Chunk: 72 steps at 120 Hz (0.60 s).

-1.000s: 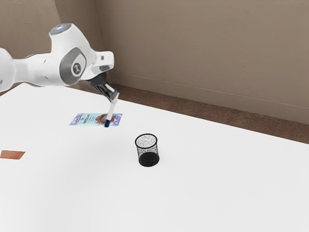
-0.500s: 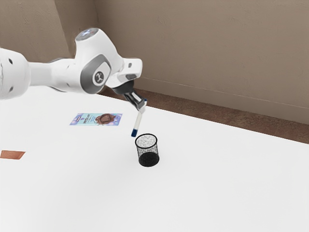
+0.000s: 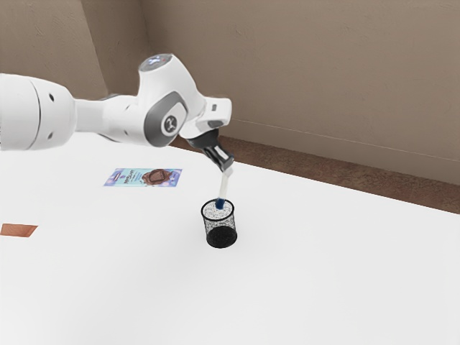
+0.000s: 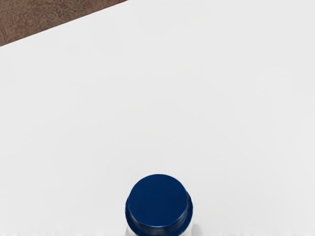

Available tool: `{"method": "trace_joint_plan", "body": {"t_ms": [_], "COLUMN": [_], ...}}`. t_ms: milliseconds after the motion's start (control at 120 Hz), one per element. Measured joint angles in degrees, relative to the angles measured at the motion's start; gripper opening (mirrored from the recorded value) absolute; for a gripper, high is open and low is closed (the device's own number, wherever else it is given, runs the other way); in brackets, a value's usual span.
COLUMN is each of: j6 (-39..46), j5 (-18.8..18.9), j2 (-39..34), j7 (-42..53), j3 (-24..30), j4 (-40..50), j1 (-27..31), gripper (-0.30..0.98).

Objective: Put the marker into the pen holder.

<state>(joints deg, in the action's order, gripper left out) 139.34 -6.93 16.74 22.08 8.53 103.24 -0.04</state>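
The marker (image 3: 223, 185) is up in the air, with its low blue end right at the round top of the pen holder (image 3: 221, 230). It is almost standing up, but tips a bit, with its top end more to the exterior view's right. I can't tell if the blue end is just over the hole or a little way in, or if it touches the black rim (image 3: 218, 220). That rim is the closest thing it could bump.

My gripper (image 3: 227, 166) has the marker pinched near its top, and points down on a slant. In the wrist view, the marker's other blue end is big and close.

The pen holder stands up straight on the white table (image 3: 323, 280). Farther off, toward the exterior view's left, a blue and purple card (image 3: 142, 177) with a brown picture lies flat. A flat orange-brown piece (image 3: 18, 230) sits at that view's left edge. Both are well apart from the holder. Past the table are the brown floor (image 3: 309, 169) and a tan wall (image 3: 309, 72).
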Motion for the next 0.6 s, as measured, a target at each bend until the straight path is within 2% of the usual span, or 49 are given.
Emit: {"method": "trace_joint_plan", "body": {"t_ms": [167,333,450,600], "j6": [0.41,0.43,-0.12,-12.41], "j5": [-0.01,-1.24,-1.57,-1.68], "j2": [1.91,2.35,2.44,2.45], "j7": [-0.19,0.78,1.41,1.36], "j3": [0.05,0.08,-0.26,-7.32], "j4": [-0.01,-0.03,-0.39,-9.22], "j1": [0.02,0.05,0.06,0.19], "gripper": [-0.05,0.30,0.46,0.57]}}
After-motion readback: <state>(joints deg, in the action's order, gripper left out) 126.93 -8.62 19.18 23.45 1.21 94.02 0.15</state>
